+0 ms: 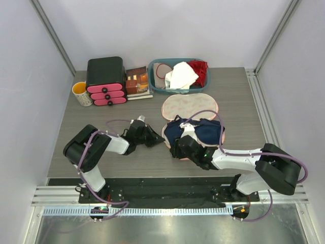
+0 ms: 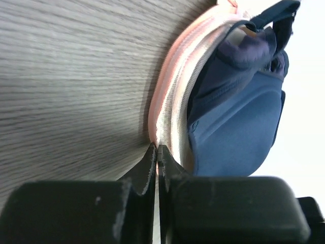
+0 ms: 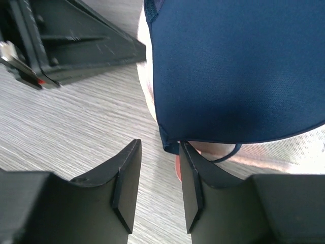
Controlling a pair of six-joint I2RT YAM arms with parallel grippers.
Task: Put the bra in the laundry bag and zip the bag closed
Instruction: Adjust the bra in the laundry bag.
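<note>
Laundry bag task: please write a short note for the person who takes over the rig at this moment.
Left end effector: shut, it seems to pinch the rim of the laundry bag at its left end.
Right end effector: open, at the near edge of the bra, holding nothing.
Done: the bra lies on the bag's near half.
Left: the far half lies flat and open; fold it over, then zip.

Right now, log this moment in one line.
left gripper: shut on laundry bag rim | right gripper: open at bra edge | bra: lying in open bag, unzipped
</note>
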